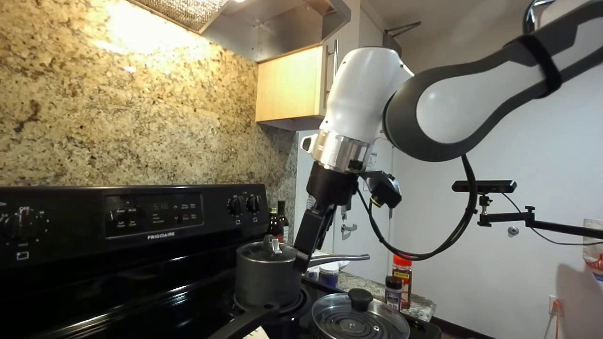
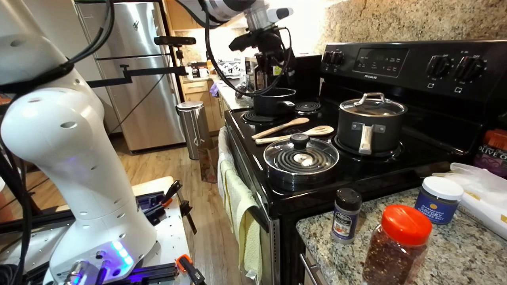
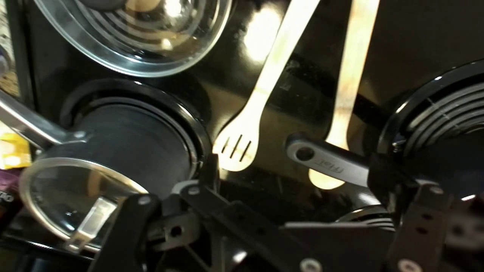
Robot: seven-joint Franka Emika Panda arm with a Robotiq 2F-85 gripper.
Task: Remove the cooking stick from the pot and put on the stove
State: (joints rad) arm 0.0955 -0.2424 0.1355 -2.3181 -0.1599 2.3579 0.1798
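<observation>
Pale tan, the slotted spoon (image 3: 266, 83) lies on the stove (image 2: 356, 174) just beside the lidded pot (image 2: 386, 138), the plain spoon (image 3: 351, 75) farther from it. The gripper (image 3: 297, 173), jaws spread wide, holds nothing. Whichever the task means, the gripper is still up in the air; the next move probably calls for going down.

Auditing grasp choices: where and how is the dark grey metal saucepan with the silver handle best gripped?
Probably grip the saucepan midway along its straight silver handle, coming from above and pinching across its slim width. The handle juts out roughly level, while a round clear glass lid covers the top.
</observation>
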